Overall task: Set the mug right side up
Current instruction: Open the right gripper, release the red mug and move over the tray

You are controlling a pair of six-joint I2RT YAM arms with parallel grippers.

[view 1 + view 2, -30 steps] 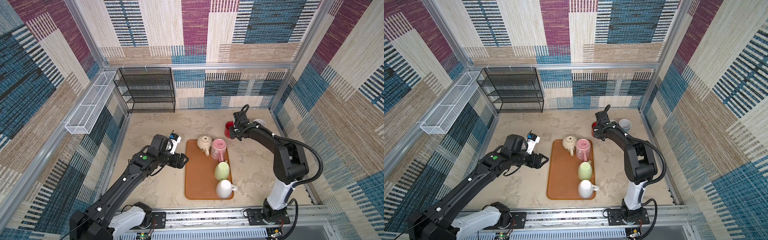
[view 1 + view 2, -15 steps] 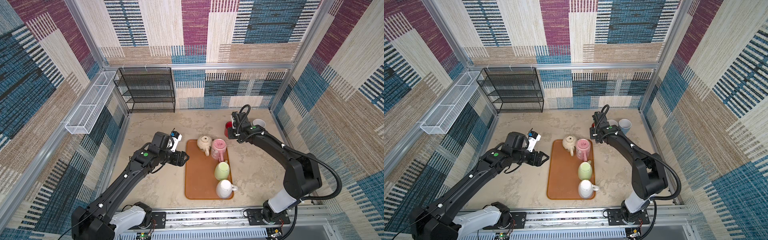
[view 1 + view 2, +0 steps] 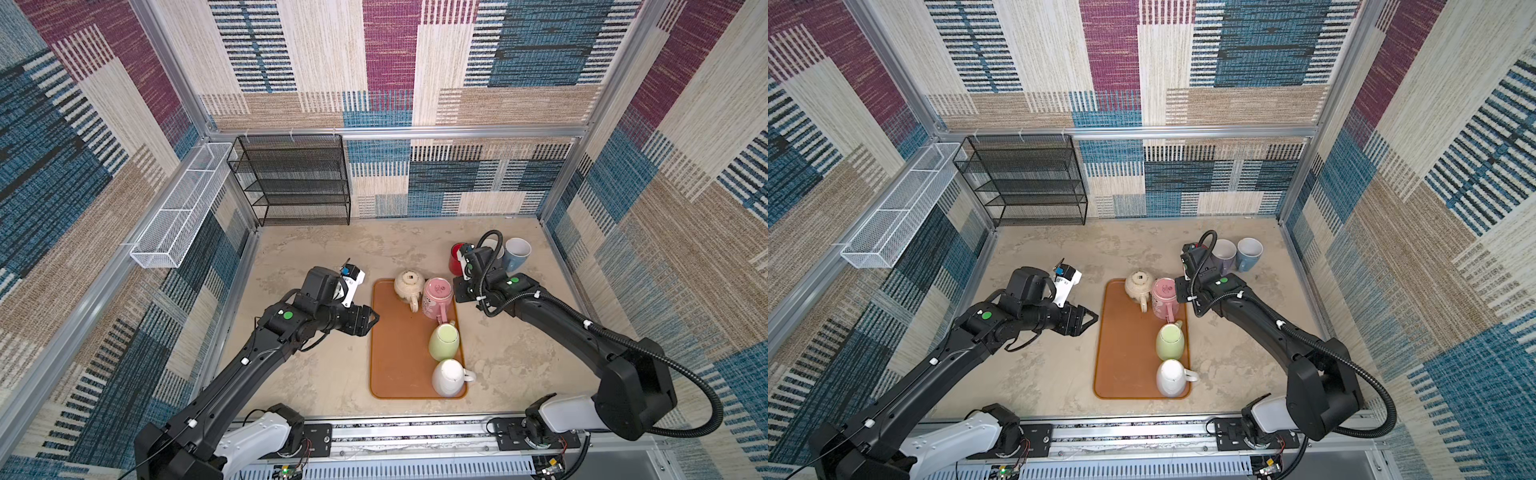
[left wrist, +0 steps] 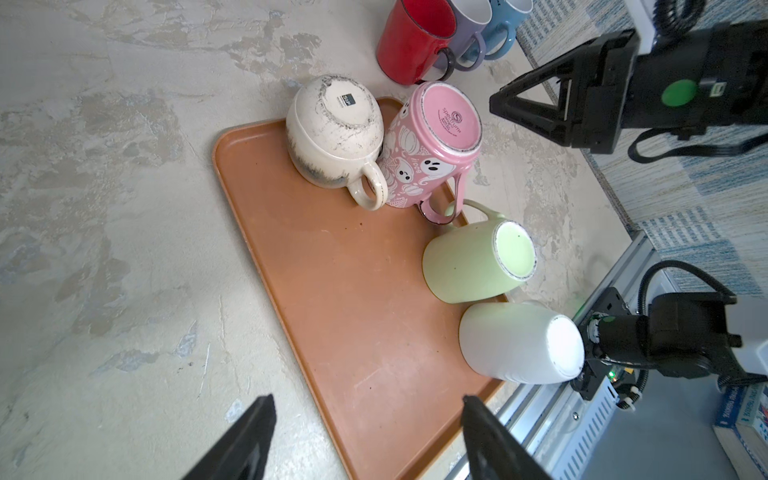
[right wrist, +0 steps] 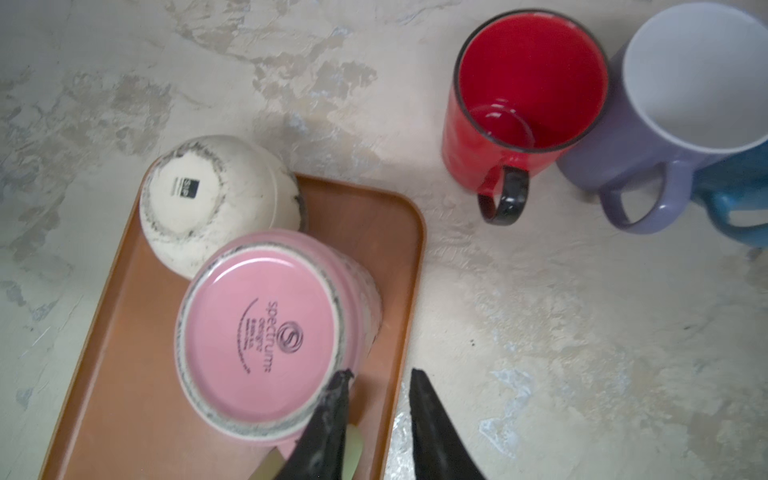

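An orange tray (image 3: 392, 357) holds several mugs standing upside down: cream (image 3: 408, 284), pink (image 3: 437, 296), green (image 3: 444, 343) and white (image 3: 449, 378). In the right wrist view the pink mug (image 5: 266, 332) shows its base. My right gripper (image 5: 378, 374) hangs just beside it over the tray's edge, jaws narrowly open with nothing between them, one fingertip (image 5: 338, 382) close to the mug's wall. My left gripper (image 4: 368, 399) is open and empty, pointing at the tray (image 4: 332, 270) from its left side, apart from all mugs.
Three upright mugs stand on the table behind the tray: red (image 5: 519, 104), purple (image 5: 665, 124) and blue (image 3: 515, 253). A black wire shelf (image 3: 297, 178) stands at the back left. A white wire basket (image 3: 178, 208) hangs on the left wall.
My right gripper has moved from over the red mug toward the front, to beside the pink mug, and its jaws have narrowed. The left gripper has closed slightly and barely moved.
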